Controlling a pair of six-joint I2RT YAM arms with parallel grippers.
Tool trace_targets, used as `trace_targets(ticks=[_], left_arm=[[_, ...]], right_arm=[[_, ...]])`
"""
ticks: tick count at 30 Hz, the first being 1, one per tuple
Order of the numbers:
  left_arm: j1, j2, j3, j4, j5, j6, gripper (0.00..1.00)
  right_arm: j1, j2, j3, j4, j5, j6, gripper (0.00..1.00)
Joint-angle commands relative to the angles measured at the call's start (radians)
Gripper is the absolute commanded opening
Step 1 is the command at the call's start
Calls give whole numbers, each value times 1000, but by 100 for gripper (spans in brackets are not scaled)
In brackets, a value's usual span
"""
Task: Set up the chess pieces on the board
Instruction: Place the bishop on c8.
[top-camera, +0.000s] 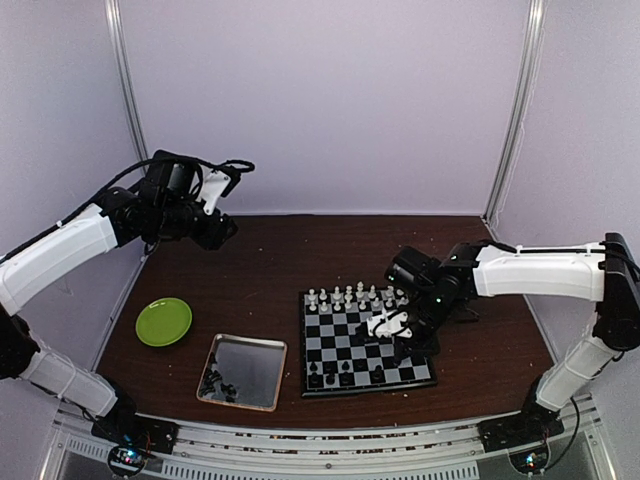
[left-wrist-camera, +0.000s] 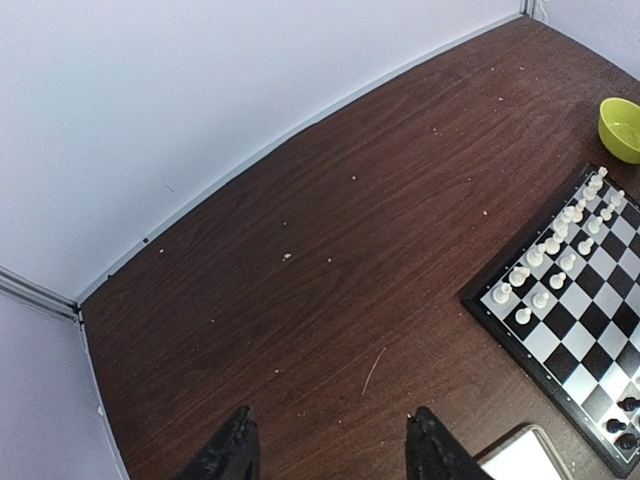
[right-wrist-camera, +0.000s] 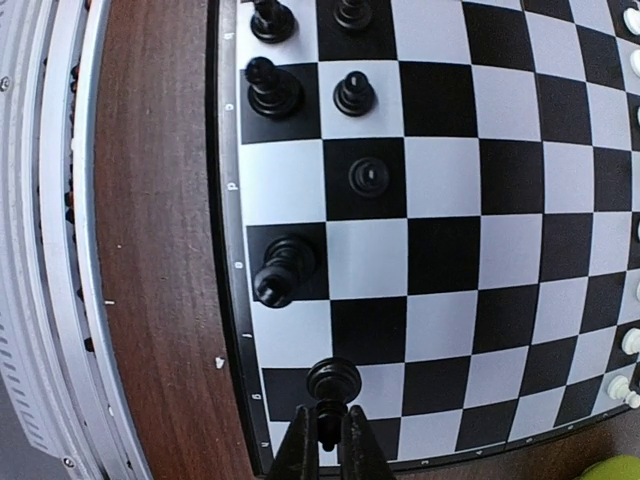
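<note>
Right wrist view only: right gripper (right-wrist-camera: 330, 412) pinching a black piece (right-wrist-camera: 333, 379), left gripper (left-wrist-camera: 332, 418) half open, empty, tray (top-camera: 256, 364) holds black pieces (top-camera: 215, 385).

At centre right of the top view, the board (top-camera: 365, 345) flat on the surface (top-camera: 270, 270). Along its upper edge, two rows of chess pieces (top-camera: 355, 296); along its lower edge, a sparser row (top-camera: 345, 375). Just left of the board — the tray (top-camera: 255, 355), with loose pieces (top-camera: 218, 385) in its lower-left corner. Further left, the dish (top-camera: 163, 322). At the bottom of the right wrist view, the right fingers (right-wrist-camera: 325, 425) pinched on an edge piece (right-wrist-camera: 333, 378) in the board's outermost row.
</note>
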Motion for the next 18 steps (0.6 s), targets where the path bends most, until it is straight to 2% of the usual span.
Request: trace_targets(ticks=[1, 18], left_arm=[[-1, 8, 14, 14, 30, 23, 51], [-2, 25, 20, 6, 56, 25, 51]], right_arm=[[26, 16, 4, -43, -59, -42, 5], [52, 62, -6, 6, -23, -27, 6]])
